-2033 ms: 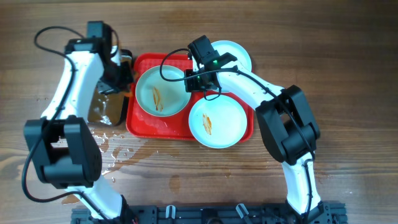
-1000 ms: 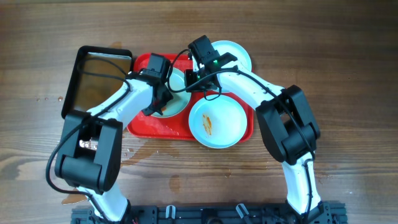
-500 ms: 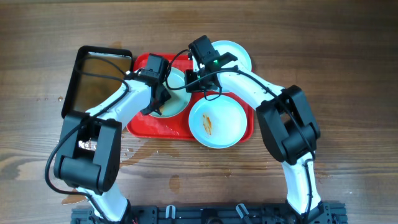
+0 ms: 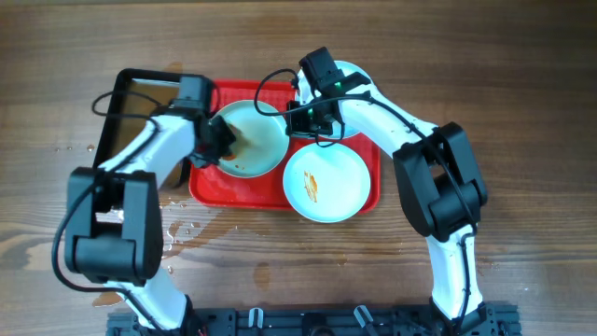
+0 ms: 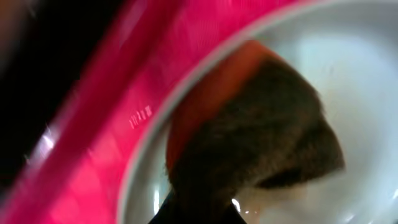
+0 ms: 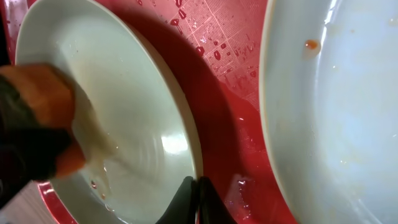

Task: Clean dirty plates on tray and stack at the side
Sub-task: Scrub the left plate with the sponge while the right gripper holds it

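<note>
The red tray (image 4: pixel 233 193) holds two dirty plates. The left plate (image 4: pixel 266 131) has a brownish wet smear. The front right plate (image 4: pixel 326 182) has orange streaks. A third plate (image 4: pixel 366 86) sits at the tray's back right corner, partly under the right arm. My left gripper (image 4: pixel 219 140) is shut on an orange-brown sponge (image 4: pixel 231 152) and presses it on the left plate (image 5: pixel 348 93). The sponge (image 5: pixel 261 130) fills the middle of the left wrist view. My right gripper (image 4: pixel 298 121) is shut on the left plate's rim (image 6: pixel 189 149), fingertips (image 6: pixel 196 186) pinched on it.
A black pan (image 4: pixel 140 112) of brownish water stands left of the tray, close beside the left arm. Water drops lie on the wood (image 4: pixel 177 224) in front of the pan. The tray floor (image 6: pixel 230 93) is wet between the plates.
My left gripper has dragged the sponge leftward across the left plate, leaving a brown smear where the streaks were. My right gripper shifted slightly right, still on the rim.
</note>
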